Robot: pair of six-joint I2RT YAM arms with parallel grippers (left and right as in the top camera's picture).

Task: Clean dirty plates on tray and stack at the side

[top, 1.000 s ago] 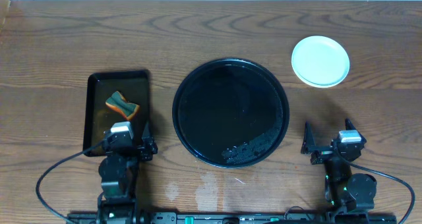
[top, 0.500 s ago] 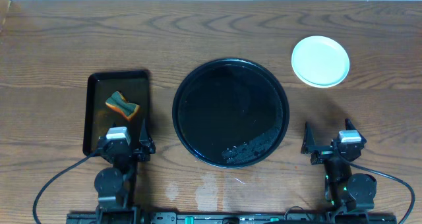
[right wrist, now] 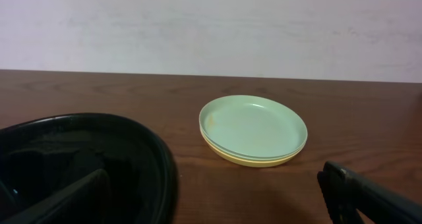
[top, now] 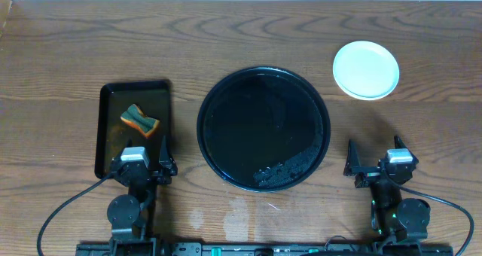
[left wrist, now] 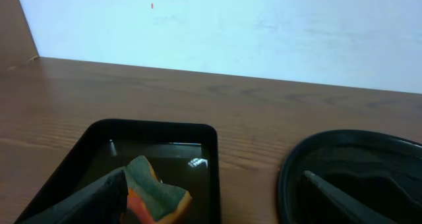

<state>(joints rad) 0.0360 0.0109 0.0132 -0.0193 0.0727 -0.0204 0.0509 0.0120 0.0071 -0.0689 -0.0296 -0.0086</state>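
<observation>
- The plates [top: 366, 69] sit in a neat stack on the brown wood-grain tabletop [top: 226, 38], beyond and to the right of the tray [top: 263, 86], well apart from it.
- The right wrist view shows a pale mint-green plate on top and a pale yellow one at the bottom. How many lie between cannot be told.
- The large round black tray holds no plates, only a wet sheen and some specks near its front rim.
- The left gripper [top: 143, 164] is held level above the near end of a smaller rectangular tray [top: 109, 98], fingers spread wide and holding nothing. An orange and green sponge [top: 139, 120] lies in that tray.
- The right gripper [top: 374, 154] rests near the front table edge, fingers likewise spread and empty, pointing toward the stack.
- Handling, as a judgement: the plates look like thin, stiff plastic, so they are probably light, hard to break and rather slippery, more so if damp.
- The best hold is likely the shallow raised rim on the near side, one finger over and one under. A push from the side could slide the whole stack.
</observation>
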